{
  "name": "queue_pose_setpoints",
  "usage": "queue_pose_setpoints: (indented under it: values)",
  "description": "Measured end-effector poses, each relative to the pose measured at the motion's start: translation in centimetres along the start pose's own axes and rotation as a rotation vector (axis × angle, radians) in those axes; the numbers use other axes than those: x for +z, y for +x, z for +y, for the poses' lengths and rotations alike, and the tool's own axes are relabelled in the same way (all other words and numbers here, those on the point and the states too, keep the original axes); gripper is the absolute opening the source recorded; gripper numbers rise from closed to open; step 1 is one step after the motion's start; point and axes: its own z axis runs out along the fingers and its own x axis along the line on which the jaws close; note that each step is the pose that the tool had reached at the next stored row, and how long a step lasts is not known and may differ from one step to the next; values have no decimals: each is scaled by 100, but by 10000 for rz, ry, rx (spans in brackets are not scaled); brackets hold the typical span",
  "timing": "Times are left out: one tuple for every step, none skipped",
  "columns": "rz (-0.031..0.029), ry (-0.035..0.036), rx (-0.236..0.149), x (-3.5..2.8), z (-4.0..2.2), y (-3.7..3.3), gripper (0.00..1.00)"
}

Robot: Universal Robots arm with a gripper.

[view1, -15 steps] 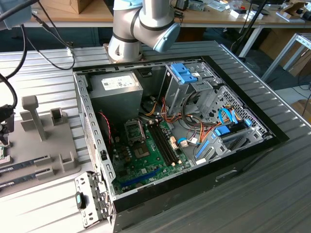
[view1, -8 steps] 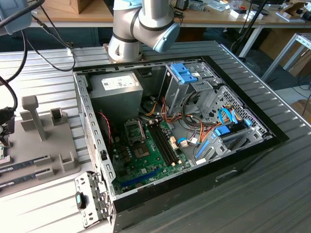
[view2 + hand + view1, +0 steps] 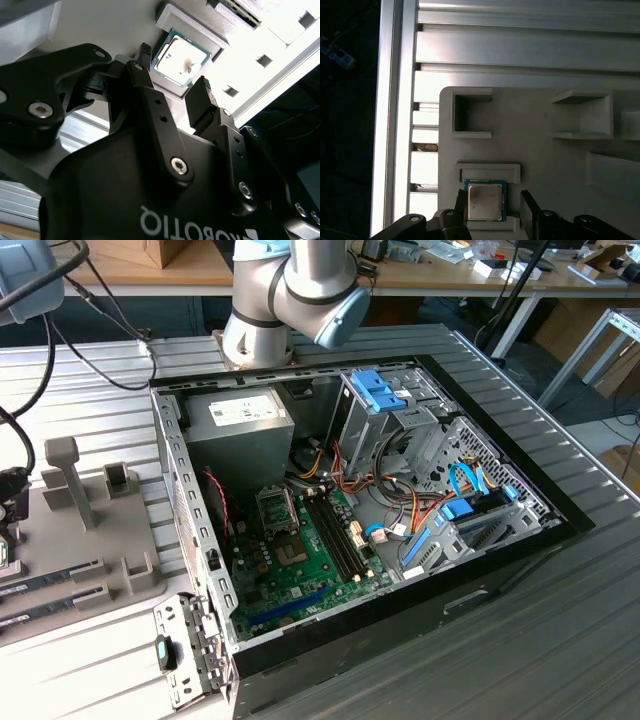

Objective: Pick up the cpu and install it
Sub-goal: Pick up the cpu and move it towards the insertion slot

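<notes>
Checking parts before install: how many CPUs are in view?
1: the cpu lies in the grey holder's pocket, between the gripper's fingers, in both wrist views. More may be hidden.

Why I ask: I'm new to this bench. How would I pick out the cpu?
On the ribbed aluminium table lies a pale grey holder plate with walled pockets. In both wrist views the cpu sits in the shallow square nest between the fingers of the open claw. It is the only shiny silver square with a green rim; neighbouring pockets are plain grey.

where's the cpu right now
In both wrist views the cpu lies flat in a recess of the pale grey holder, with the open claw straddling it.
</notes>
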Motion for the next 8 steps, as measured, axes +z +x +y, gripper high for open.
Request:
queue_pose_setpoints:
  values:
    - [-1, -1, -1, 12, 0, 4, 54]
    - [-3, -2, -3, 23, 0, 5, 54]
    - [-2, -1, -5, 38, -1, 8, 54]
    - [-2, -1, -7, 46, -1, 8, 54]
    - [-1, -1, -11, 54, -1, 9, 54]
    - [0, -1, -15, 62, -1, 10, 54]
    - [1, 0, -20, 69, -2, 12, 54]
    - [-1, -1, -24, 79, -1, 17, 54]
